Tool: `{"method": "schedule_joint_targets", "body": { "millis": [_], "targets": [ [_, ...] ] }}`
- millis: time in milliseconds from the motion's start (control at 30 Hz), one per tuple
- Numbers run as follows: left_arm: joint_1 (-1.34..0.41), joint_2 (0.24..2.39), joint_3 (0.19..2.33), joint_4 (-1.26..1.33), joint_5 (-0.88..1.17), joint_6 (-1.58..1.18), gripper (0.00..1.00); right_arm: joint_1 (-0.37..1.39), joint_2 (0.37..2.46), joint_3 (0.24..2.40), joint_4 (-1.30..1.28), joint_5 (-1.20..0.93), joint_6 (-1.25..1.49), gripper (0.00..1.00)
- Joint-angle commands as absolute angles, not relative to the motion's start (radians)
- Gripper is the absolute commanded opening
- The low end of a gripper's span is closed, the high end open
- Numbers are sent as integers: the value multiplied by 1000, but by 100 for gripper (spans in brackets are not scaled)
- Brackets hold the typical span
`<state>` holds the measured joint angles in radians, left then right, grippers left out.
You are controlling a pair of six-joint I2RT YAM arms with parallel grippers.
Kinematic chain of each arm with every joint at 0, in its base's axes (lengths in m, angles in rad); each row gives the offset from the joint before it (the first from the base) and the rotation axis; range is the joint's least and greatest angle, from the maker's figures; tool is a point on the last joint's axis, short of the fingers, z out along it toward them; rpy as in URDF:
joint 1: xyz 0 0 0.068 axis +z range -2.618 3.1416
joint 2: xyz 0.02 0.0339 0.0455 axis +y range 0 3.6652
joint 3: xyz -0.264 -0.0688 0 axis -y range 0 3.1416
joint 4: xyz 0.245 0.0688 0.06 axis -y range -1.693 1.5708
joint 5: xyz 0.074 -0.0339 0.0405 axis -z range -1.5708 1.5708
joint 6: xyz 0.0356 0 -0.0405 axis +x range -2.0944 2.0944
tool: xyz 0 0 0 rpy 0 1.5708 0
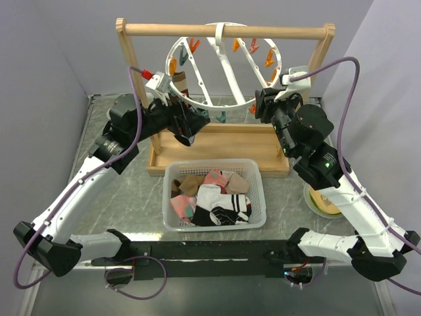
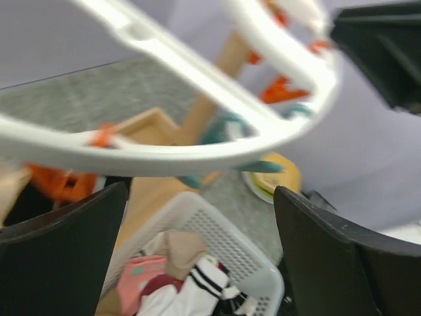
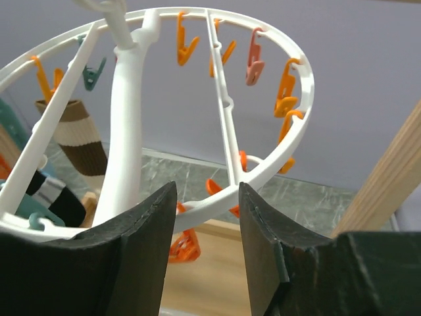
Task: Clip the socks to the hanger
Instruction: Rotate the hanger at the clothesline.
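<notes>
Standing beyond both grippers, a wooden frame carries the hanger from its round crossbar, with the white ring tilted so its face turns toward the arms. Below the fingers and nearer the arm bases sits a white basket with the loose socks heaped inside.

The left gripper is spread wide with nothing between its fingers. The hanger's lower rim runs just above and ahead of it. The right gripper is parted only narrowly at the ring's right side. The rim crosses just past its tips, and whether they touch it cannot be told.

A brown striped sock hangs clipped up and to the left of the right gripper. Small orange and teal pegs dot the rim.
</notes>
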<state>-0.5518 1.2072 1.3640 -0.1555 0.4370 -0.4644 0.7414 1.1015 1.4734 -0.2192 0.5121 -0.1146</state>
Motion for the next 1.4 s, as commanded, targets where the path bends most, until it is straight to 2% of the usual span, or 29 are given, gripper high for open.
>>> {"method": "schedule_joint_targets", "body": {
  "millis": [0,333,667,833,933,1167,1367],
  "targets": [
    [-519,1204,1404,-241,161,-431,99,736,1055,1467,-213,454,-71,49],
    [-413,1236,1471,-244,114,-515,99,738,1034,1408,-215,308,-8,35],
    [-350,1259,1490,-229,126,-531,100,807,1068,1419,-190,224,9,34],
    [-339,1174,1405,-201,169,-473,99,822,1083,1439,-186,203,9,34],
    [-328,1095,1340,-193,256,-433,99,822,1089,1434,-184,192,9,33],
    [-311,882,1155,-140,642,-431,100,825,1101,1425,-172,170,23,31],
    [-311,862,1120,-233,931,-509,99,834,1123,1466,-184,160,25,31]
  ]
}}
